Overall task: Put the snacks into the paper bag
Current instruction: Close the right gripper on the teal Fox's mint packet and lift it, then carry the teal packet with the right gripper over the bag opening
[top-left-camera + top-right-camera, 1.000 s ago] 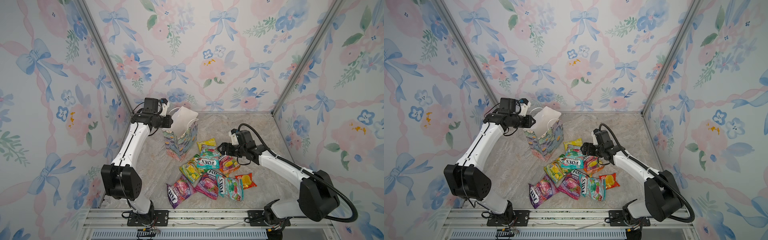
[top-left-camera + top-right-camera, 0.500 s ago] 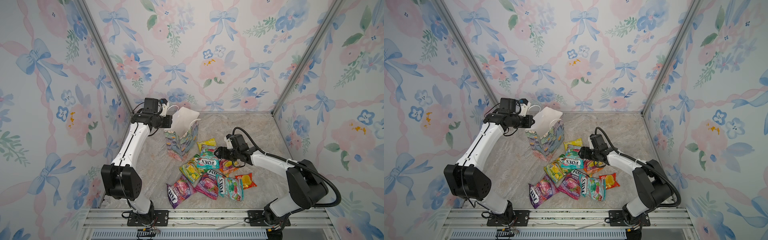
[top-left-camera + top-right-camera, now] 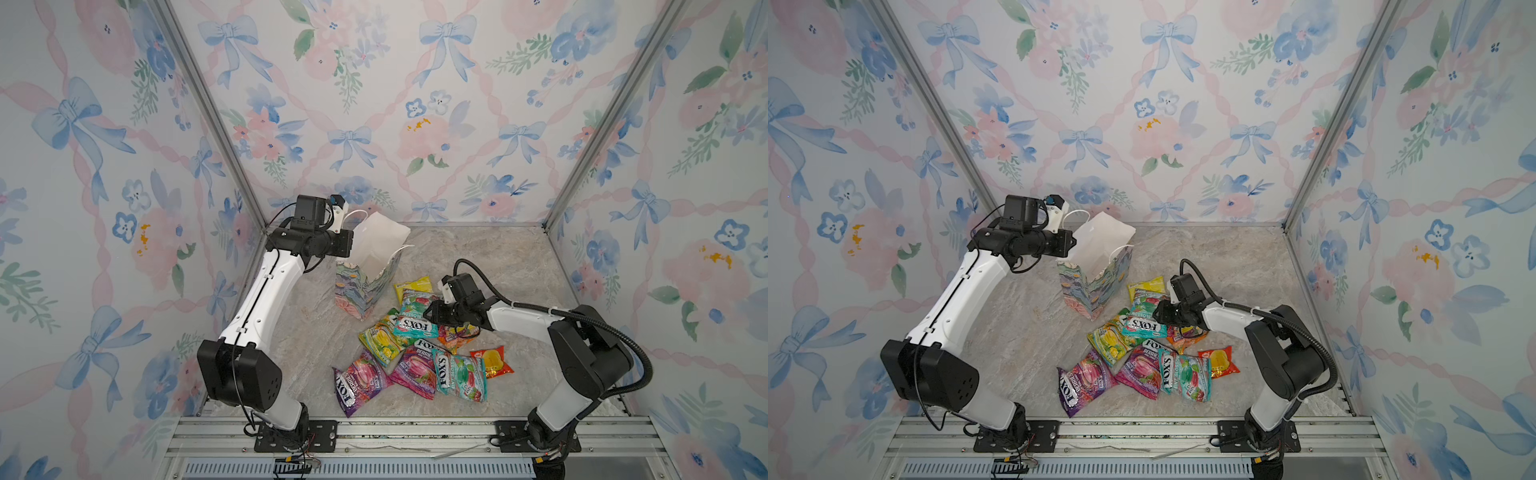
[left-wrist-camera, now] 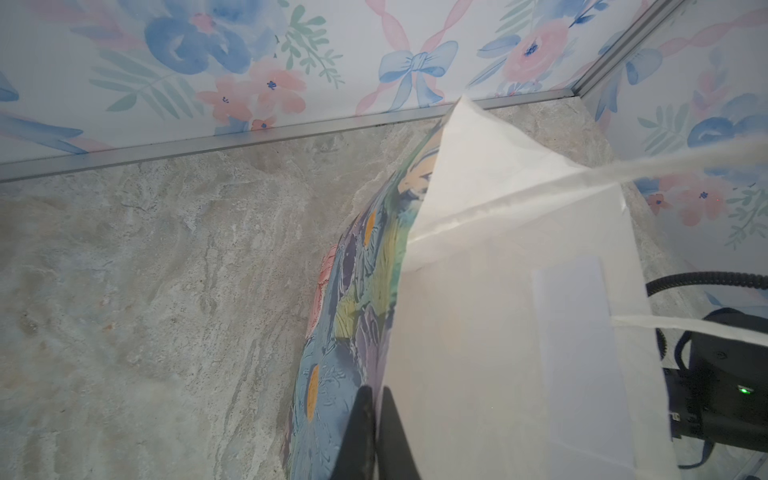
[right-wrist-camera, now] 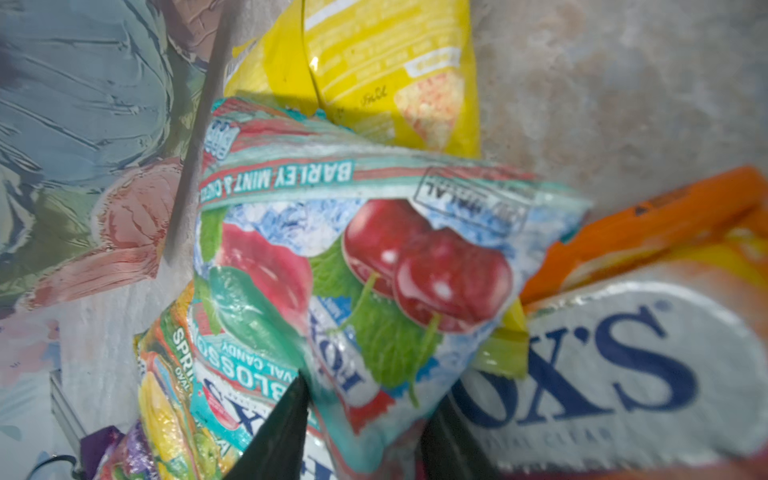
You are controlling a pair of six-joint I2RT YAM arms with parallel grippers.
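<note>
The paper bag [image 3: 365,286] [image 3: 1092,291] stands upright at the back left, its mouth open. My left gripper [image 3: 351,245] [image 3: 1073,243] [image 4: 376,390] is shut on the bag's near wall [image 4: 478,332] at the rim. Several snacks lie in a heap in front of the bag. My right gripper [image 3: 428,311] [image 3: 1156,311] [image 5: 370,415] is low over the heap. Its jaws press both sides of a teal cherry packet [image 3: 415,300] [image 5: 374,249]. A yellow packet [image 5: 374,62] lies beyond it, next to the bag [image 5: 83,145].
More packets are spread toward the front: teal FOX'S [image 3: 415,327], green-yellow [image 3: 382,338], orange [image 3: 457,334], purple [image 3: 357,380], magenta [image 3: 413,368], another teal [image 3: 459,374], red-yellow [image 3: 492,361]. Flowered walls close in three sides. A metal rail [image 3: 395,432] runs along the front.
My right gripper came down and leftward onto the heap and its jaws narrowed around the teal cherry packet. My left gripper closed on the bag's rim and stayed there.
</note>
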